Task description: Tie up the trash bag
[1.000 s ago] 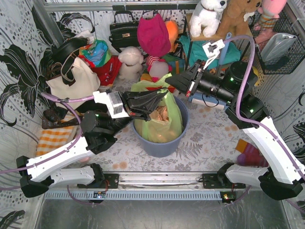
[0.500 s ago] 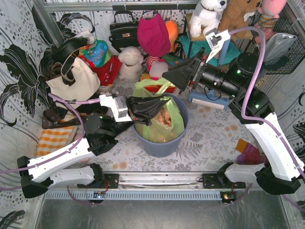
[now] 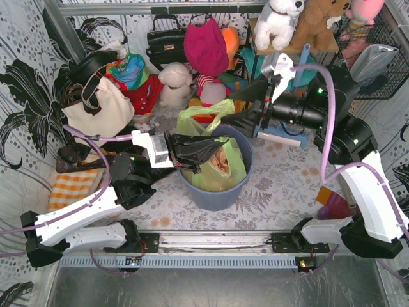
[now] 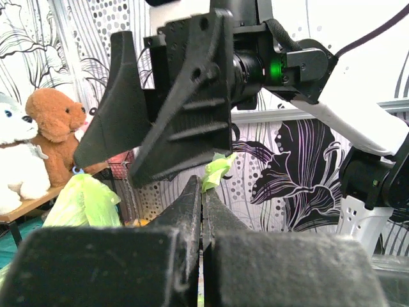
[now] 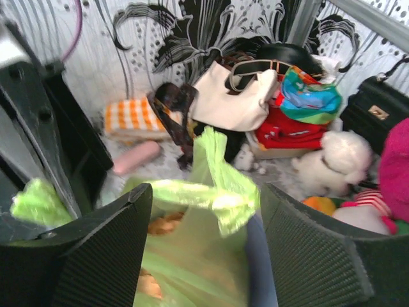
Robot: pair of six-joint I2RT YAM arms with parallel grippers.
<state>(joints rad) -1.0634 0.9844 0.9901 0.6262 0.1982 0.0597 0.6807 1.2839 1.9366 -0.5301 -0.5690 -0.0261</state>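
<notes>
The bag point(image 3: 225, 167) sits in the blue bin point(image 3: 220, 197) on the worktop point(image 3: 281, 182), with brown paper showing through its green plastic. The left pincer point(image 3: 211, 152) is over the bin's mouth, closed tight with a scrap of the bag's rim pinched between its fingers point(image 4: 192, 211). The right pincer point(image 5: 204, 192) is spread wide and grips nothing; a loose flap of the bag's far rim lies between its fingers, though I cannot tell if it touches them.
</notes>
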